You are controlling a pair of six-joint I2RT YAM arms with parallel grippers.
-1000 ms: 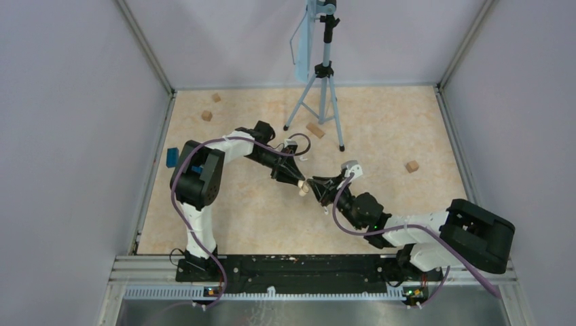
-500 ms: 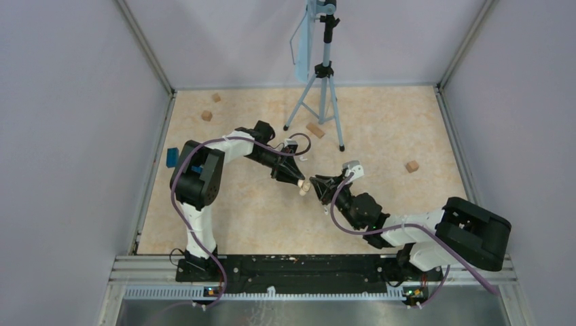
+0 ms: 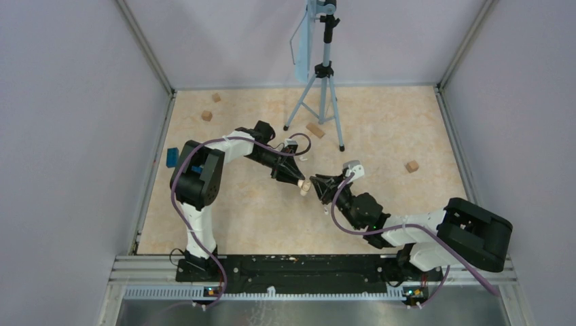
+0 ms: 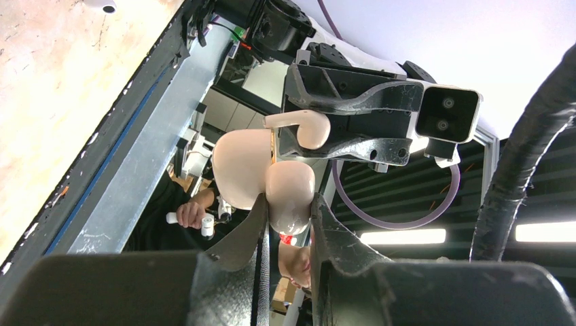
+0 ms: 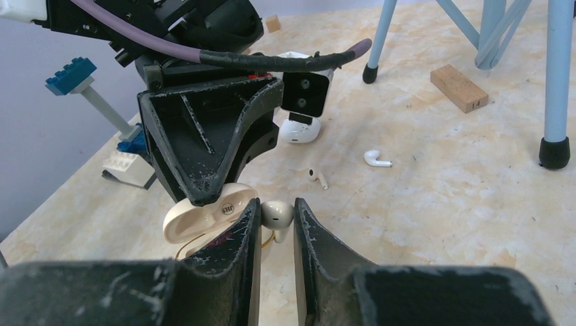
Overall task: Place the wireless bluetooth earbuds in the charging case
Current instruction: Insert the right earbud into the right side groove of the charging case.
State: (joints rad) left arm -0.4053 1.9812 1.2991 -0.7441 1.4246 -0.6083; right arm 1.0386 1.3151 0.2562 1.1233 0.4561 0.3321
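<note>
Right wrist view: cream charging case (image 5: 204,214) carries small dark printed logo on upper face, near right end. Logo is made of few blocky letters inside rounded outline; looks like "JHJ" or similar, view is too poor to be sure. Tan wooden block (image 5: 458,87) beside tripod leg has tiny dark mark on near end face, possibly digits "14". Top external view: same case (image 3: 305,187) too small, print not readable.

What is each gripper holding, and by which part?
Left gripper clamps the open cream case by one half; right gripper pinches a cream earbud by its head.
</note>
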